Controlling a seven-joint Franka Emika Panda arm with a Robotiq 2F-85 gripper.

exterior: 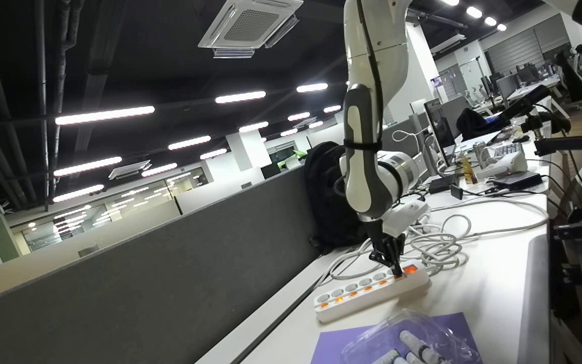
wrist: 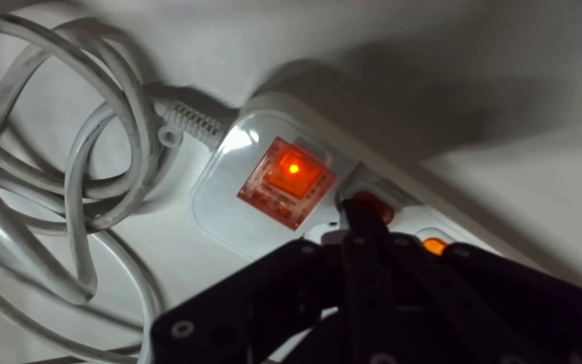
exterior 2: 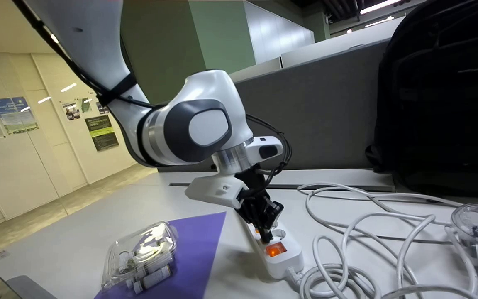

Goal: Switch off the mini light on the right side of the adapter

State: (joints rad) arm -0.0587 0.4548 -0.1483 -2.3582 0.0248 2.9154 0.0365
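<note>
The adapter, a long white power strip, lies on the table in both exterior views [exterior: 372, 302] [exterior 2: 285, 265] and in the wrist view [wrist: 225, 202]. A large square red switch [wrist: 288, 182] at its cord end glows; it also glows in both exterior views [exterior: 410, 269] [exterior 2: 276, 249]. A row of small orange switches runs along one edge. My gripper [wrist: 364, 205] is shut with nothing seen between its fingers. Its tips [exterior: 397, 273] [exterior 2: 266, 238] are at the small dark red switch [wrist: 386, 211] beside the large one and partly hide it. The neighbouring small switch [wrist: 435, 245] looks orange.
White cables [exterior: 435, 247] [exterior 2: 347, 274] lie coiled by the adapter's cord end. A purple sheet [exterior: 452, 323] [exterior 2: 206, 245] with a clear plastic box [exterior 2: 143, 253] of small bottles lies alongside. A grey partition [exterior: 170, 283] and a black backpack [exterior: 331, 202] stand behind.
</note>
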